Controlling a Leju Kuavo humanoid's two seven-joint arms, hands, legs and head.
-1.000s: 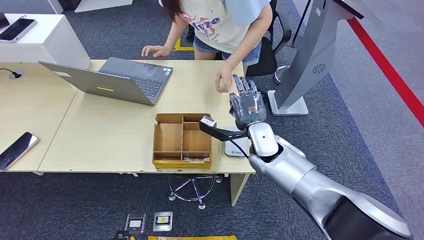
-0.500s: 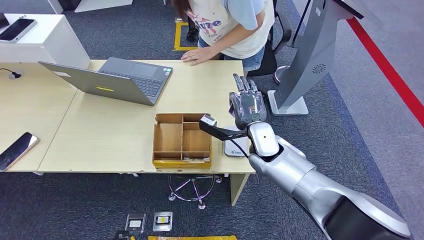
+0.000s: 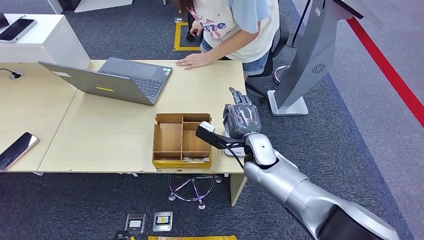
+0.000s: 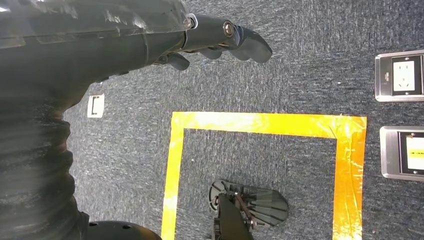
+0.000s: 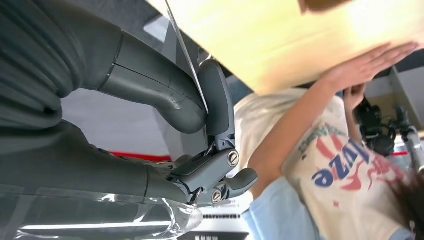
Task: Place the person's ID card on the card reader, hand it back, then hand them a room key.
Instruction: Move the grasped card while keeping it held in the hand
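Observation:
My right hand [image 3: 241, 119] hovers over the right end of the wooden table [image 3: 110, 135], palm down and fingers pointing towards the person [image 3: 235, 25]. In the right wrist view a thin ID card [image 5: 186, 50], seen edge-on, is pinched between the thumb [image 5: 150, 95] and a finger. The white card reader [image 3: 234, 149] lies on the table just under and behind that hand, partly hidden by my wrist. The person's hand [image 3: 192, 61] rests flat on the far table edge. My left hand [image 4: 215, 37] hangs over the carpet, holding nothing, fingers loosely apart.
A cardboard box [image 3: 182, 140] with compartments sits left of the reader, with flat items in its front slot. An open laptop [image 3: 117, 80] stands at the back, a phone [image 3: 17, 149] at the left edge. A grey kiosk stand [image 3: 300, 70] rises right of the table.
The person's hand has left my right hand's fingertips and now rests on the table's far edge. My right hand has drawn back towards me and slightly left, closer to the reader.

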